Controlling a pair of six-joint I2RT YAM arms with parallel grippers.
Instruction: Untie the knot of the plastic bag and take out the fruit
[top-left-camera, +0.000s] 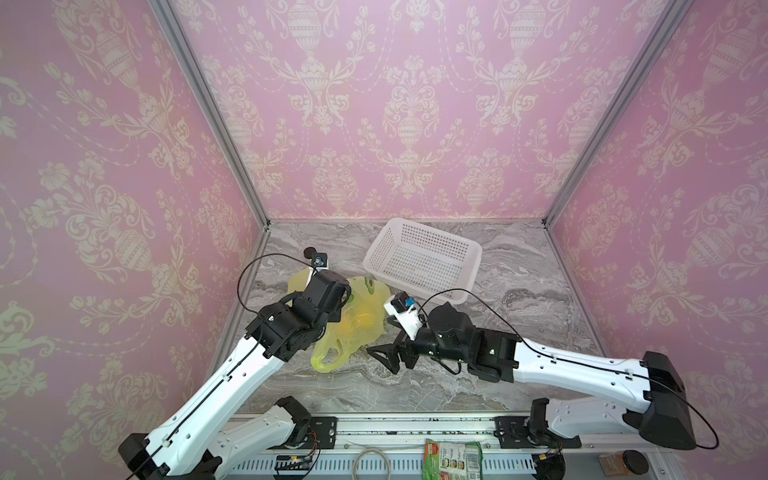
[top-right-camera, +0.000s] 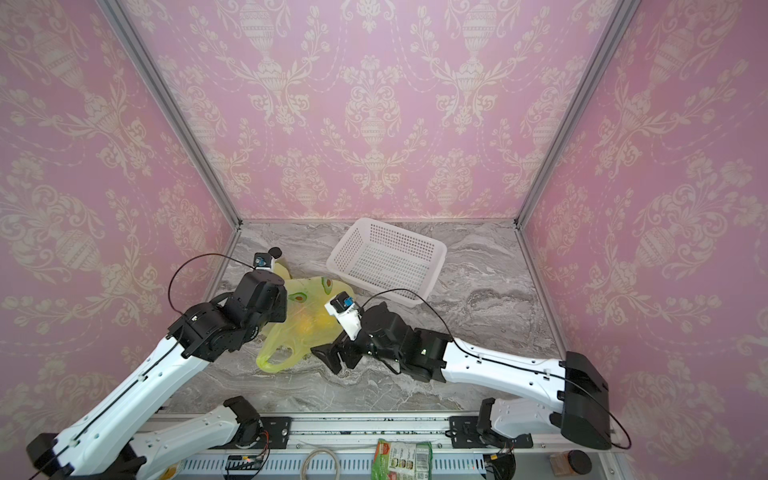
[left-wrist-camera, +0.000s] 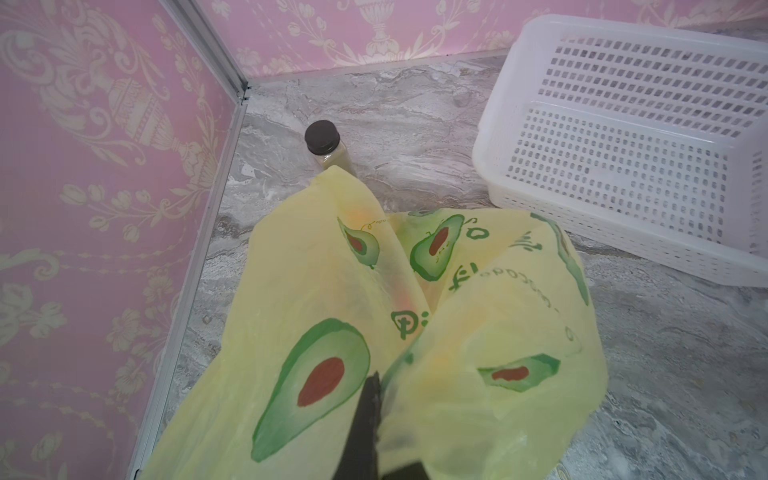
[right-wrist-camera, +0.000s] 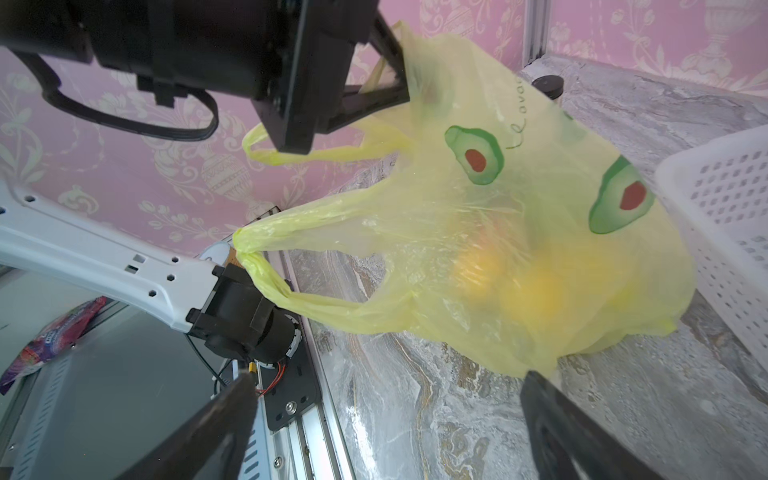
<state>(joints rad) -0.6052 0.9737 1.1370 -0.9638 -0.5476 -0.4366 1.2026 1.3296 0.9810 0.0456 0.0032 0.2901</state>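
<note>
Left hand (left-wrist-camera: 372, 384) pinched shut on plastic bag (right-wrist-camera: 519, 216); right hand (top-left-camera: 384, 338) jaws apart. Thin film may slip, spilling fruit (right-wrist-camera: 536, 291).

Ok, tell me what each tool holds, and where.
Left tool: shut on the plastic bag, pinching a fold of its printed body, not the handle loops. Right tool: open, holding nothing.

Thin translucent yellow-green plastic bag (right-wrist-camera: 536, 174) with avocado prints — crumpled on grey marbled tabletop (top-left-camera: 548, 291), left of centre. Its handle loops (right-wrist-camera: 266, 253) hang apart, untied. Yellow-orange round fruit (right-wrist-camera: 536, 291) inside — blurred through the film.
</note>
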